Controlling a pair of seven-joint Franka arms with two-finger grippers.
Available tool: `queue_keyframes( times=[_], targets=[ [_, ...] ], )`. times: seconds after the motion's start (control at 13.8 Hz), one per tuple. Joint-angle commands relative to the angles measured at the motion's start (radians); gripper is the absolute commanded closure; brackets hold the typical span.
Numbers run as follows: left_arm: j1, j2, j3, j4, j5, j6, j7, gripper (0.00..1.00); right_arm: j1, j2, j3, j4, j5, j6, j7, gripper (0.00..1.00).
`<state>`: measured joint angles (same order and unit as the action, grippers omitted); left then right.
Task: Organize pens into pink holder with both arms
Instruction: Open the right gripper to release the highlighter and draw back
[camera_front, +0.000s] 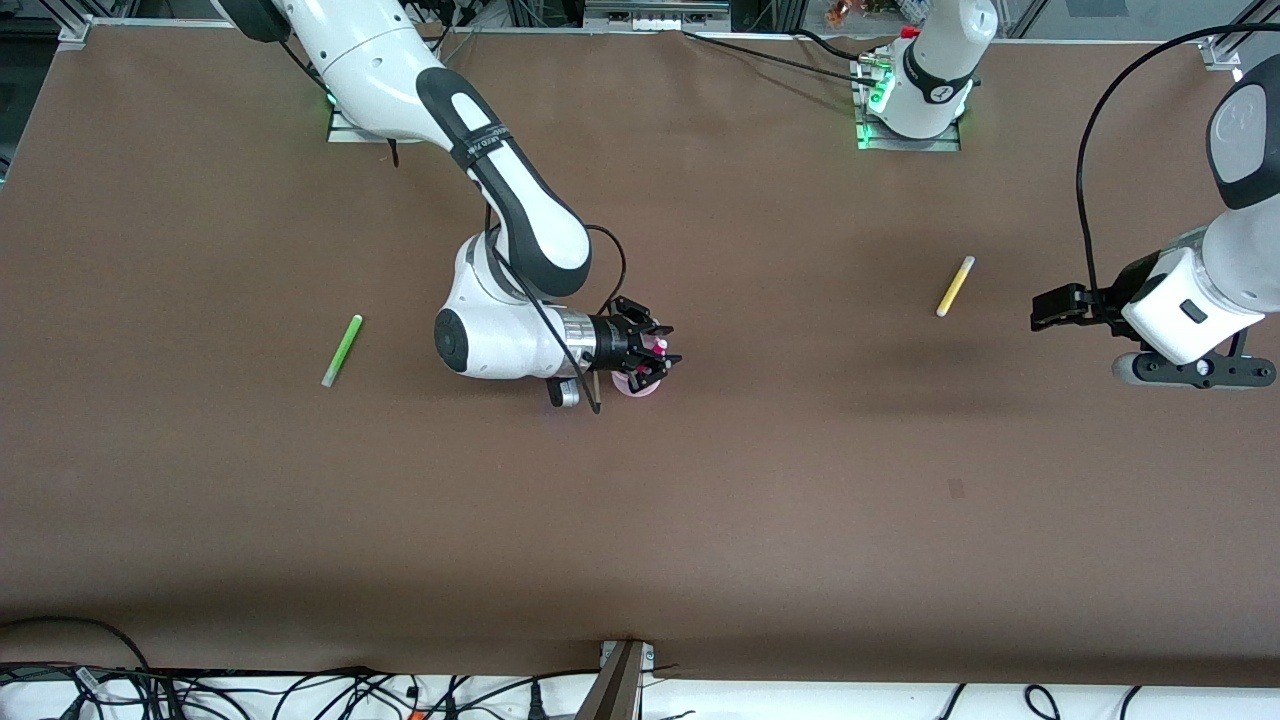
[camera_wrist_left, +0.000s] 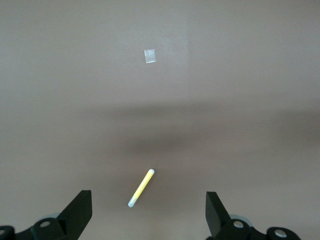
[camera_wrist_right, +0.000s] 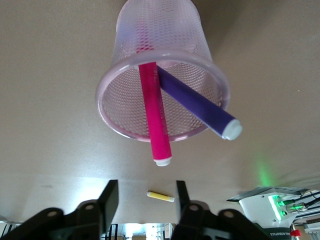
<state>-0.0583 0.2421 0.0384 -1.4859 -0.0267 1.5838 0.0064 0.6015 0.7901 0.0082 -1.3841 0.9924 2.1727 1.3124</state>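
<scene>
Pink mesh holder (camera_wrist_right: 162, 95) is standing mid-table (camera_front: 700, 500), already carrying the magenta pen (camera_wrist_right: 155, 117) and the purple pen (camera_wrist_right: 197, 102), both leaning out past its rim. Right hand (camera_front: 655, 358) is hovering directly over it, fingers (camera_wrist_right: 107, 200) parted, gripping nothing. Light green pen (camera_front: 342, 350) is lying toward the right arm's end. Yellow pen (camera_front: 955, 286) is lying toward the left arm's end. Left hand (camera_wrist_left: 149, 215) is waiting above the table near the yellow pen, fingers spread wide, empty.
</scene>
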Motion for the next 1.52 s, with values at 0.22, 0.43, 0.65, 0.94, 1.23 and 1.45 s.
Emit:
queue_keyframes(
  times=[0.22,0.43,0.65,0.94,1.23,1.45],
  targets=[
    [-0.006,-0.026,0.006,-0.027,-0.012,0.013,0.009,0.00,-0.002,-0.061,-0.010,-0.010,-0.147,-0.008,0.005,0.00],
    [-0.006,-0.026,0.006,-0.027,-0.012,0.013,0.009,0.00,-0.003,-0.117,-0.033,-0.004,-0.390,-0.049,0.004,0.00],
    [-0.006,-0.026,0.006,-0.027,-0.012,0.013,0.009,0.00,-0.005,-0.199,-0.086,-0.003,-0.550,-0.143,-0.005,0.00],
    [-0.006,-0.026,0.005,-0.027,-0.012,0.013,0.009,0.00,-0.006,-0.310,-0.193,-0.003,-0.618,-0.282,-0.216,0.00],
    [-0.006,-0.026,0.005,-0.027,-0.012,0.013,0.009,0.00,-0.006,-0.431,-0.356,-0.004,-0.618,-0.468,-0.528,0.00],
    [-0.009,-0.026,0.005,-0.027,-0.012,0.013,0.007,0.00,-0.006,-0.500,-0.480,-0.006,-0.618,-0.563,-0.772,0.00]
  ],
)
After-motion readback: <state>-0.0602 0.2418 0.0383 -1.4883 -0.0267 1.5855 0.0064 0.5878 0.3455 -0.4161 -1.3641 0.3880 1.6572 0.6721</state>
